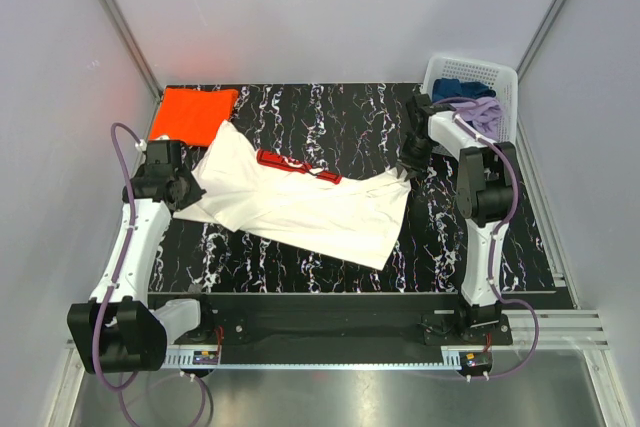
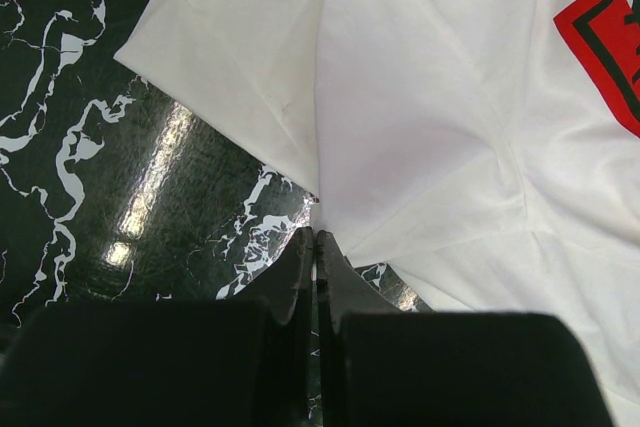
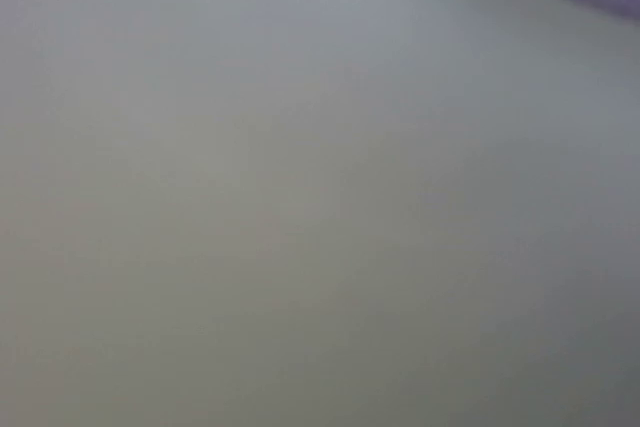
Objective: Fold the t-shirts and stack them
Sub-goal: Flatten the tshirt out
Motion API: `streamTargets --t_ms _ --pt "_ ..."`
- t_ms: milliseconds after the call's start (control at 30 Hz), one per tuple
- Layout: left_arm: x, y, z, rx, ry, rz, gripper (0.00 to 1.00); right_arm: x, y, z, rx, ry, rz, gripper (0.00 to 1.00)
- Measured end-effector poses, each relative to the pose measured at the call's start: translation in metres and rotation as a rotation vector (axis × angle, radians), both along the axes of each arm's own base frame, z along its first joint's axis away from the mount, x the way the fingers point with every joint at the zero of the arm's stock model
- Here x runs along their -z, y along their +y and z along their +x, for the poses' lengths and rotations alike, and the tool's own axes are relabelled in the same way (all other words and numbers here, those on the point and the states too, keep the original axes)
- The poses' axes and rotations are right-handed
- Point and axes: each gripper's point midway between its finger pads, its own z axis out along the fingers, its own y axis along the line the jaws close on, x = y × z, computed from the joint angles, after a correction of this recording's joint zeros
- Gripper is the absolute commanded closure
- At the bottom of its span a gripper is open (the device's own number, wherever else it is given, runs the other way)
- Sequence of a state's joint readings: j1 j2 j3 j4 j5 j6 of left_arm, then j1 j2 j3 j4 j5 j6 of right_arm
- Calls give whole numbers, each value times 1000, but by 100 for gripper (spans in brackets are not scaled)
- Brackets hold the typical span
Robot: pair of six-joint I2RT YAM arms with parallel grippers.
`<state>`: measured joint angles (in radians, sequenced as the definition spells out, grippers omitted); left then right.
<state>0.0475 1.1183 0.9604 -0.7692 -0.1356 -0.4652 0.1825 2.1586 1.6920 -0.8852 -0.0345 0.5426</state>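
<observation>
Top external view: a black counter [image 1: 250,247] veined with white marbling carries everything. Across its middle lies a large, soft white t-shirt [image 1: 300,209] with a red printed graphic, spread out but rumpled and slanted, not yet folded. It looks drawn out between the two arms, probably to flatten it for a first fold. At the far right corner stands a white plastic mesh basket [image 1: 505,77] holding dark blue and pale purple cloth. At the far left corner rests a plain bright orange t-shirt [image 1: 193,114], folded into a neat rectangle, touching the white one's upper edge and likely the base of the stack.

The left gripper [image 1: 180,190] sits at the white t-shirt's left edge. Its wrist view shows the left gripper [image 2: 316,239] fully closed, pinching the cloth, with creases fanning out from the tips. The right gripper [image 1: 408,165] is at the shirt's far right corner. Its wrist view is a pale blur, so its opening and hold cannot be told.
</observation>
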Motion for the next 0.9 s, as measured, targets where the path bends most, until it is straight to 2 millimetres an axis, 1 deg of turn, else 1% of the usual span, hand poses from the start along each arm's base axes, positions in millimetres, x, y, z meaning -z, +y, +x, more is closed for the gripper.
streamTargets --t_ms 100,267,367,567,600,633,767,900 --pt "2 0 -1 -2 5 -2 100 5 -2 -2 -23 11 -17 68" --pt "2 0 -1 -3 5 -3 100 6 -5 -2 -48 7 -41 69" --pt "2 0 -1 -3 5 -3 100 7 -8 -2 -64 6 -62 71" --pt "2 0 -1 -4 5 -4 100 7 -13 -3 -88 6 -95 83" --pt "2 0 -1 -4 4 -4 100 7 -14 -3 -90 7 -100 85" --pt "2 0 -1 -4 5 -4 100 7 -14 -4 -92 9 -102 90" --pt "5 -1 -2 -4 9 -5 100 7 -18 -5 -89 15 -123 99" --pt "6 -1 -2 -4 12 -5 100 2 -21 -7 -86 4 -134 100"
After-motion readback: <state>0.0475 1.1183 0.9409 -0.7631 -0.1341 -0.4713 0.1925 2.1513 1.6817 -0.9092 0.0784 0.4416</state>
